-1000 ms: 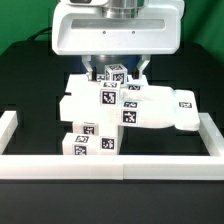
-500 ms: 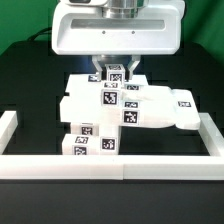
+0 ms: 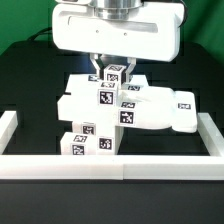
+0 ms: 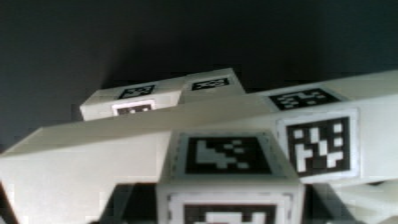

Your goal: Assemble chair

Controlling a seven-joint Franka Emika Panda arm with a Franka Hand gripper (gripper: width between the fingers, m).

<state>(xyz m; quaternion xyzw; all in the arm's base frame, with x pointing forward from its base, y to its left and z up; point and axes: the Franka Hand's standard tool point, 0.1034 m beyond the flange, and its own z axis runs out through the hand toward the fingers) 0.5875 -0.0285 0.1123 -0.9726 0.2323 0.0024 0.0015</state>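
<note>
Robot gripper (image 3: pixel 113 66) hangs over a pile of white chair parts (image 3: pixel 120 108) w/ black-and-white tags. Its jaws are closed on a small tagged block (image 3: pixel 113 74) (the top piece of the pile), one finger on either side. Directly below the jaws lie flat slabs; a leg frame (image 3: pixel 88 140) sits lower, near the low white border wall (image 3: pixel 110 167). Wrist view: the block (image 4: pixel 228 170) fills the space between the fingers.

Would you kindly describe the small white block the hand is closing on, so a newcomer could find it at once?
Start at the big white robot hand hanging over the pile of chair parts mid-table. Directly beneath it, between the fingers, sits the small block. Unlike the flat slabs below, it is a compact cube, the highest piece, with a marker tag facing forward.
</note>
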